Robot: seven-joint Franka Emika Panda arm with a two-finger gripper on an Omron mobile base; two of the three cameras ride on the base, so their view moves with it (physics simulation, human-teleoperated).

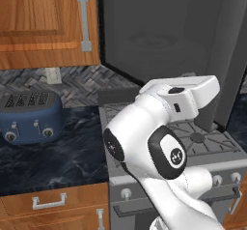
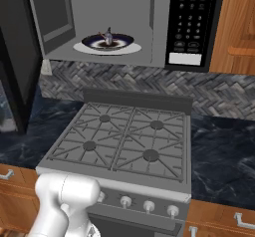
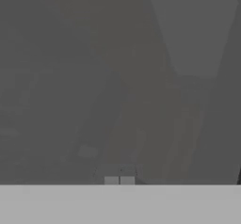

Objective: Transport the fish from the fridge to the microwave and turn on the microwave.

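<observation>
Fish (image 2: 107,36) sits on the round plate (image 2: 107,47) inside the open microwave (image 2: 149,27), above the stove (image 2: 124,141). My pincer (image 3: 119,181) has its tips together, holding nothing, facing the grey door (image 1: 159,26) close up. The door lies left of the cavity; I judge closing it comes next, then the control panel (image 2: 191,19). Dark bench (image 1: 48,147) with blue toaster (image 1: 30,115) to the left.

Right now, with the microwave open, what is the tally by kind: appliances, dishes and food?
Appliances: 3 (microwave, stove, toaster)
Dishes: 1 (dish inside the microwave)
Food: 1 (fish on the dish)
Total: 5
</observation>
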